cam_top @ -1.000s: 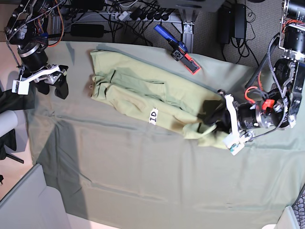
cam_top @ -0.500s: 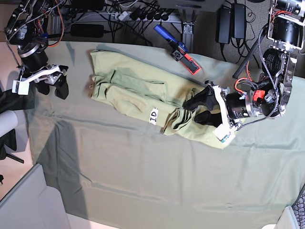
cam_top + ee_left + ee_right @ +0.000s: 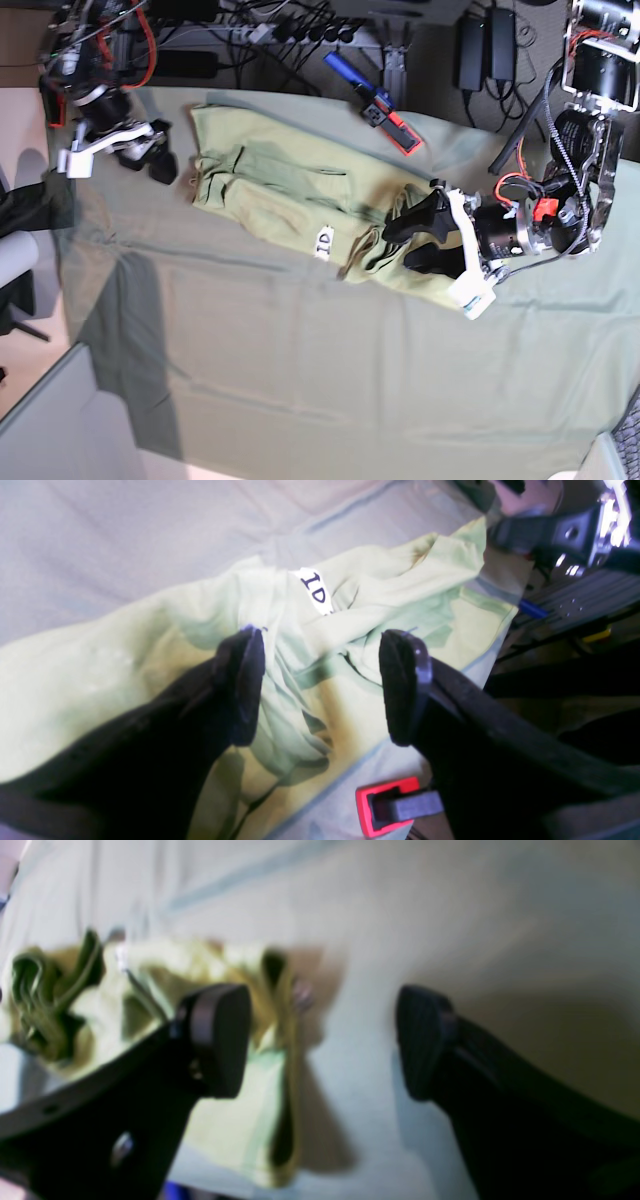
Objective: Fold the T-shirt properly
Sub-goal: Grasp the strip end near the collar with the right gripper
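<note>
One T-shirt [image 3: 300, 195] lies on one desk [image 3: 300, 380], bearing a single white label [image 3: 324, 241]. Two tools show: the left tool [image 3: 408, 243] at three o'clock and the right tool [image 3: 150, 158] at ten. One red-and-blue implement [image 3: 375, 104] sits at twelve o'clock.

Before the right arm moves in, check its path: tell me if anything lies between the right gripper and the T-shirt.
Nothing visible blocks it. The right gripper, fingers open, hovers over bare table cloth just beside the T-shirt's near edge. The left gripper, also open, is over the shirt's far end.
</note>
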### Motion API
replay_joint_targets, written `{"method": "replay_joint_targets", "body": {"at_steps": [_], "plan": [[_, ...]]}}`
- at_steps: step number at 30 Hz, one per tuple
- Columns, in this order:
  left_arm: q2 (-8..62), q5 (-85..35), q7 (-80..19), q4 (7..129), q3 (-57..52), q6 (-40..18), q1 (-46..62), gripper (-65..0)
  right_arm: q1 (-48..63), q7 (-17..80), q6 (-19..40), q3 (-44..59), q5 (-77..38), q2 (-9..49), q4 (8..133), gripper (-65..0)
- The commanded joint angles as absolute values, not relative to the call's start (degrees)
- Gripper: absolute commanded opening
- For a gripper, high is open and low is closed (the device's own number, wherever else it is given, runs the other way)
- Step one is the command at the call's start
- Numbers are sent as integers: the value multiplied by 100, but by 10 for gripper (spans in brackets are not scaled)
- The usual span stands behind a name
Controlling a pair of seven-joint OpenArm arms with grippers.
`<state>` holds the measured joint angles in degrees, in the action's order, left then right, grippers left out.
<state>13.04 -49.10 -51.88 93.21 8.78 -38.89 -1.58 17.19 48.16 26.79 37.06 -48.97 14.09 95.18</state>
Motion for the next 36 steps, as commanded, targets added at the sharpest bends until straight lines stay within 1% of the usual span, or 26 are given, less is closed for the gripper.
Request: {"method": "replay_joint_targets", "body": {"at_steps": [1,8,16,23,31,36], "plan": [[1321,-5035,-5087,9408,856,-3924,-255,-257,1684,4716,2838,3632,-5059,1402,9601,-206],[1354,-4989,-5089,9408,856,-3924,-252,-257,1669,4685,2849,3013,-5050,1026,9601,-206],[1350,-4991,-5107,9408,856,-3927,-252,-257,1669,4624,2847,2961,-4853,869,9601,-206],[1350,-4991,-5109,9408,856,-3927,-252,-257,1669,4613,2838,3131,-4803,871,9616,-206],[1352,-4993,-5148,9408,856,-3990,-252,-257,1669,4613,2836,3741,-4803,871,9789,-206],[1345,-4998,-5144,9408,856,-3992,-252,-257,1667,4580,2836,3741,-4799,871,9780,-206]]}}
